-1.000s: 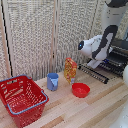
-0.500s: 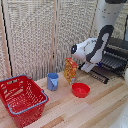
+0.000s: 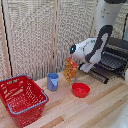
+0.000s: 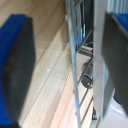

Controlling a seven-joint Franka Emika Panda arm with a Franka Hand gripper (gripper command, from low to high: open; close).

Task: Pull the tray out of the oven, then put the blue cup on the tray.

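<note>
The gripper [image 4: 65, 70] is seen partly open, nothing held between its pads [image 4: 15, 75]; wire bars of the tray [image 4: 80, 55] run between them. In the exterior view the arm is bent low before the oven [image 3: 114, 56], whose door [image 3: 102, 74] is dropped. The blue cup [image 3: 52, 81] stands on the tabletop [image 3: 95, 107], between a red basket [image 3: 20, 99] and a red bowl [image 3: 80, 90].
</note>
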